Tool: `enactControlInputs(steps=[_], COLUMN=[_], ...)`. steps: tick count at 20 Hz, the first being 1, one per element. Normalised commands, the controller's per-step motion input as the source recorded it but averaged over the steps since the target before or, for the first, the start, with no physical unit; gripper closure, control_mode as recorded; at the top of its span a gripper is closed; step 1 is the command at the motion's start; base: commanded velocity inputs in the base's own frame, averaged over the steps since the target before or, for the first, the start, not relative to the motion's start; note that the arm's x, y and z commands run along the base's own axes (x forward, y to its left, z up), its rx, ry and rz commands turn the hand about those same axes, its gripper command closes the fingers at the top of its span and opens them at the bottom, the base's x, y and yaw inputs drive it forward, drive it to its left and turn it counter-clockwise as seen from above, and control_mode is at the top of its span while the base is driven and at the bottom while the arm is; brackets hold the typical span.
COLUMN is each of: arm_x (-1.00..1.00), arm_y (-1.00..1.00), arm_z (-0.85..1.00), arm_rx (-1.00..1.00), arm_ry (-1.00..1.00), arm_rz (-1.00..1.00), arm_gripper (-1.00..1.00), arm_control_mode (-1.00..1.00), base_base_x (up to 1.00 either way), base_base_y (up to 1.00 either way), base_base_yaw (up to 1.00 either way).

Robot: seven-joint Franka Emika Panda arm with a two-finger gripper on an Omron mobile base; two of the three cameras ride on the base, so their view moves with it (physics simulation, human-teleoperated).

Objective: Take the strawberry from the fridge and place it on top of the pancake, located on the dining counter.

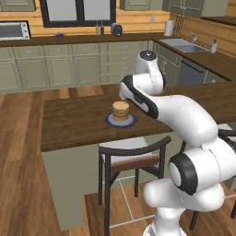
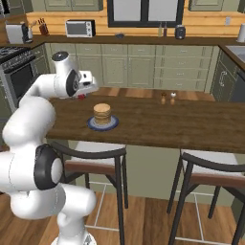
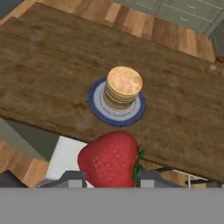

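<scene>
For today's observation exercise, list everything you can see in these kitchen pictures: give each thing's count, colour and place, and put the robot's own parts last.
strawberry: one, bright red, held between the pincer's fingertips, above the counter's near edge
pancake: one stack, tan-brown, on the plate
plate: one, blue-grey, on the dining counter
dining counter: one, dark brown wood top
chairs: two, dark frames, tucked at the counter's near side
shakers: two, small, on the counter's far side
microwave: one, silver, on the back counter
sink: one, grey, on the right-hand side counter
arm: one, white with dark joints
pincer: one, grey tips, shut on the strawberry
</scene>
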Motion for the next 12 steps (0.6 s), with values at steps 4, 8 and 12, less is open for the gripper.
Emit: enactControlInputs(steps=[4,8,12], arm_x=[0.81,0.61,0.54], arm_y=[-0.01,0.0,0.0], arm_z=[-0.53,-0.51,-0.05], arm_rx=[0.2,0.02,0.0], arm_ry=[0.0,0.0,0.04], arm_rz=[-0.01,-0.07,-0.18], arm_gripper=[1.0,1.0,1.0], arm_control_mode=[-1.0,-1.0,-1.0], base_base_x=[0.0,0.0,0.0], base_base_y=[0.0,0.0,0.0], base_base_yaw=[0.0,0.0,0.0])
